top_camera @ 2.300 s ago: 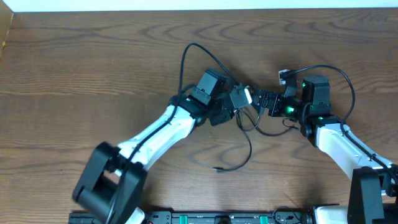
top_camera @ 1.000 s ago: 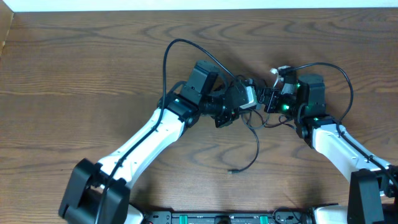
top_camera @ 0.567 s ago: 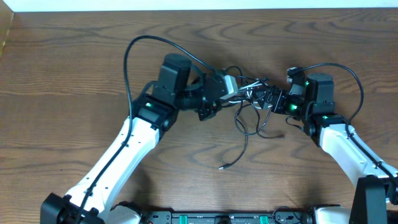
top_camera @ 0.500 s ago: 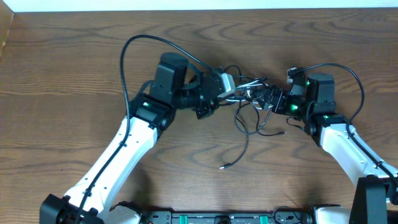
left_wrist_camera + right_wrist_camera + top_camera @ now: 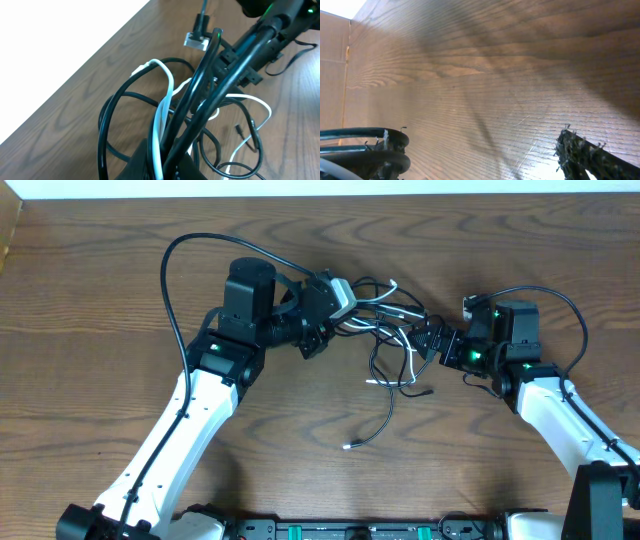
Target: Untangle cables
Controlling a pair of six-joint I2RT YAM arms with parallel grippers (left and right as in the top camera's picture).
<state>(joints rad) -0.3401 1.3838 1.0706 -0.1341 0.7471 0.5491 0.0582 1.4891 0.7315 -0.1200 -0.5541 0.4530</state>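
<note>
Our left pincer [image 5: 338, 292] pinches the cables [image 5: 392, 338] tight, far from us near the middle of the table [image 5: 90, 300]. Our right pincer [image 5: 432, 340] is spread wide just right of the bunch. We should grab one loop and pull slowly apart.

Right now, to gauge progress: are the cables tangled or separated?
Tangled: black and white cables cross in overlapping loops, bunched in the shut left gripper.
</note>
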